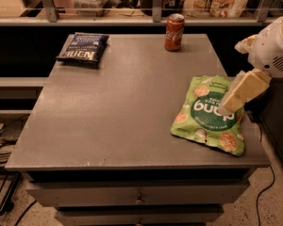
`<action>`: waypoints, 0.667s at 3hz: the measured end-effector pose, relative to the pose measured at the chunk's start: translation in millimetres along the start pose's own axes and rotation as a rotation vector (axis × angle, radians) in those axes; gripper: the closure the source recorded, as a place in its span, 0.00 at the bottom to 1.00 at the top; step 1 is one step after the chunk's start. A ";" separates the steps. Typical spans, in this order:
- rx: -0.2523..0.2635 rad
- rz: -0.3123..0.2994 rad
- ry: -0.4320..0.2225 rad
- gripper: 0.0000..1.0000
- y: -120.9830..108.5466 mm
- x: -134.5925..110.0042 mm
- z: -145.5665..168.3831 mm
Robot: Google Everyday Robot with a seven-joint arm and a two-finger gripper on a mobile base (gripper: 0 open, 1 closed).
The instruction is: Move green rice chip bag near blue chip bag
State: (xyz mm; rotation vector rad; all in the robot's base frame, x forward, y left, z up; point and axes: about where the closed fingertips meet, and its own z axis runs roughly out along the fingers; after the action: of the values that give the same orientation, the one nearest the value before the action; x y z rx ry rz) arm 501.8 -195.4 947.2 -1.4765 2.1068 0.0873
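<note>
The gripper [226,106] sat over the green rice chip bag [203,113]; it was fully open. The blue chip bag [83,47] lay well apart from that bag.

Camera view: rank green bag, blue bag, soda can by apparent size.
1. green chip bag, also nearest the camera
2. blue chip bag
3. soda can
The gripper is at the green bag's right side.
</note>
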 end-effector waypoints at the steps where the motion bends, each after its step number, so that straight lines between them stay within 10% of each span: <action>1: 0.005 0.061 0.006 0.00 -23.2 11.4 25.5; 2: -0.027 0.122 0.049 0.00 -35.7 35.0 51.2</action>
State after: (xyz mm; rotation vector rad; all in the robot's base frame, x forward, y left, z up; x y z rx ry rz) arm 545.8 -220.6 896.7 -1.3779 2.2428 0.1266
